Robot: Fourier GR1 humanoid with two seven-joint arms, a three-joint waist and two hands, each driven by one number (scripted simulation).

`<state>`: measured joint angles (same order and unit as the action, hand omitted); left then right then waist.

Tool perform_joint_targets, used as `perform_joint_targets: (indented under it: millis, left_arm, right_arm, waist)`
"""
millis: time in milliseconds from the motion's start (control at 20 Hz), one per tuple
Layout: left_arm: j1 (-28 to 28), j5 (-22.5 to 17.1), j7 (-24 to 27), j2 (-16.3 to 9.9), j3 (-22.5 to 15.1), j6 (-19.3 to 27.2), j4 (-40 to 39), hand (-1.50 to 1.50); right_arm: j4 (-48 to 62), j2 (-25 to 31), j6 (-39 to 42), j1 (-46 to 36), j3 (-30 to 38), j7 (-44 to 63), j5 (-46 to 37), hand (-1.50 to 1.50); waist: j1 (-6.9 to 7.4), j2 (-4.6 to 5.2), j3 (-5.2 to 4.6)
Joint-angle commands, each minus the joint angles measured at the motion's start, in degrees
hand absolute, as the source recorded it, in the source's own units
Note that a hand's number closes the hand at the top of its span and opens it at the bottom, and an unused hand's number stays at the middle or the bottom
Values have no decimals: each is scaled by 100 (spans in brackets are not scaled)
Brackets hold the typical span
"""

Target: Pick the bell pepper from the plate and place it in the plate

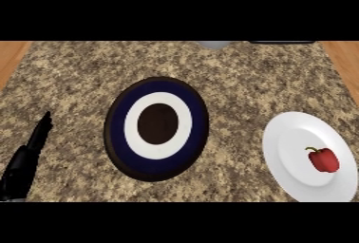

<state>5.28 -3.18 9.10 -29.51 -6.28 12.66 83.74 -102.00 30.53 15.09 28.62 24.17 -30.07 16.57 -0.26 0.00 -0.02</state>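
- The bell pepper (323, 159) is lying on the white plate (291, 156), well apart from the left hand (28, 154).
- The dark ringed plate (156, 128) is sitting on the table (77, 76) between them.
- That hand is resting with straight fingers, holding nothing; the right hand is not showing.
- Judged risk: the rounded pepper rolling aside if the fingers are closing off-centre.

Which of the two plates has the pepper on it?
The plain white plate at the right holds the red pepper; the dark blue-ringed plate holds nothing.
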Motion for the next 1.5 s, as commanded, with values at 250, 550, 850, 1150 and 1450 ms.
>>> perform_joint_targets:
  millis: [250,550,850,1150,1450]
  left_arm:
    - [-265,105,49,201,55,-154,-298,0]
    - [-149,395,-21,430,-20,30,-122,0]
    - [-264,234,15,254,271,-384,-278,0]
    - [-229,452,-237,462,317,-291,-3,0]
    - [20,593,-370,524,550,-583,390,0]
  right_arm:
    - [154,697,-128,-612,-359,1557,-1144,-150]
    - [-97,774,12,-1008,-905,2487,-1768,-150]
    - [911,1182,416,-1477,-1152,2239,-2628,-150]
    - [2330,1098,522,-2409,-1534,1681,-3449,-150]
    - [2413,741,760,-2527,-1592,1524,-3850,-150]
  waist:
    - [63,18,-1]
    - [55,9,-1]
    - [54,13,2]
    - [80,11,6]
    - [51,-1,4]
